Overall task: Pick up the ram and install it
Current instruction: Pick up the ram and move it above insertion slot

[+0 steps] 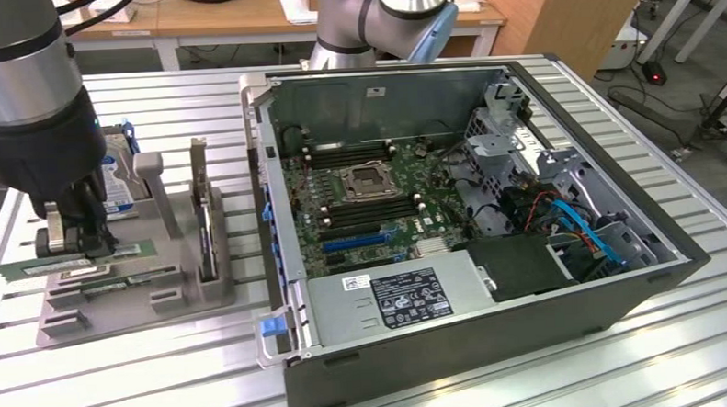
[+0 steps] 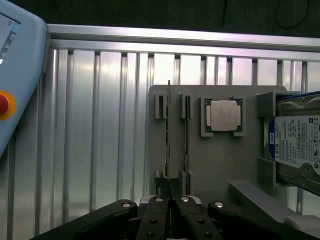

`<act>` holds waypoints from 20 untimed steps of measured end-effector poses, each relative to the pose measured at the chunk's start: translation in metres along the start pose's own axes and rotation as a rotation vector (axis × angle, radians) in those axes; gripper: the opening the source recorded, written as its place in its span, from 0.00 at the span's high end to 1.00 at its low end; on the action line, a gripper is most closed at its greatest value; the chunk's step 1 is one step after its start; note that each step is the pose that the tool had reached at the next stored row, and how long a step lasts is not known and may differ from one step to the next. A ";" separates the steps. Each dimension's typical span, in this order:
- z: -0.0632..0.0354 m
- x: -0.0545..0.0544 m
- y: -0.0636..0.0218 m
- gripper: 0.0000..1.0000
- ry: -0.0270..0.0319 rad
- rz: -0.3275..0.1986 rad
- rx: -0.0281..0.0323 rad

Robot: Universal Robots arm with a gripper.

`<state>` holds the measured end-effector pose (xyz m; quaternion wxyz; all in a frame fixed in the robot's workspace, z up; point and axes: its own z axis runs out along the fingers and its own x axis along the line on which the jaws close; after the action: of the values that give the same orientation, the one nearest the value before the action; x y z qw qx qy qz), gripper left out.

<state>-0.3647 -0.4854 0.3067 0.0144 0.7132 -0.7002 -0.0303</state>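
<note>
Wrist view shows the end effector (image 2: 170, 196) clamped narrowly around the ram (image 2: 168, 140).

We see the ram (image 1: 23, 267) (image 2: 168, 130) at the exterior view's left: a long, thin green board with dark chips and a white label strip, standing on its long edge. It is level and clamped near mid-length by the gripper (image 1: 74, 251) (image 2: 170, 200) jaws over the gray holder (image 1: 136, 313) on the surface. It has cleared its slot. The second ram (image 1: 116, 286) (image 2: 186, 135), its twin, stands edge-up in the neighbouring slot, just beside it, parallel and farther back.
</note>
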 end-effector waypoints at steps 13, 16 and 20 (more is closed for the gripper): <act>-0.0175 0.000 0.0011 0.89 0.0001 0.000 0.0000; -0.0221 -0.001 0.0014 0.89 0.0000 0.000 0.0000; -0.0278 -0.001 0.0018 0.89 0.0000 0.000 0.0000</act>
<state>-0.3647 -0.4854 0.3346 0.0144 0.7132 -0.7002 -0.0303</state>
